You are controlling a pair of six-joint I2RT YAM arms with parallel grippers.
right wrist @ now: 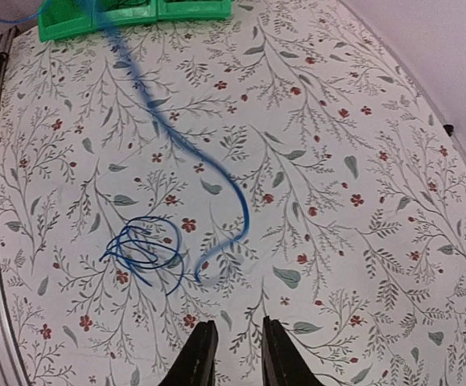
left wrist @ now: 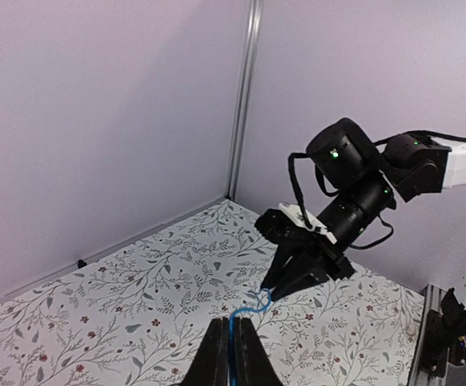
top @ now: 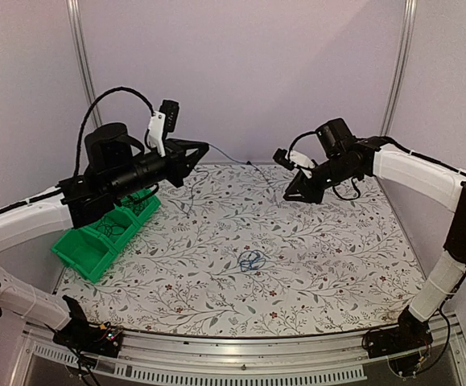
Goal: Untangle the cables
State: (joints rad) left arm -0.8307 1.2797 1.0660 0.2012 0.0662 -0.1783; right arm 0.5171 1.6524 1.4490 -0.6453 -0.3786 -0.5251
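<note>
Currently left pincer (left wrist: 231,326) clamped on the blue cable (right wrist: 140,245), held up beyond green bin (top: 88,249); cable's coil lies on surface (top: 337,241) right of bin. Right pincer (right wrist: 237,326) apart, farther right.

The light around me is soft and even. My right wrist view shows the blue cable (right wrist: 157,114) blurry at upper left.

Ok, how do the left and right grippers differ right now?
The left gripper is shut, the right gripper open. The left pinches the blue cable; the right holds nothing. The left points roughly level across at the right arm, while the right tilts down toward the blue coil on the table. Both hang above the table, touching nothing on it.
</note>
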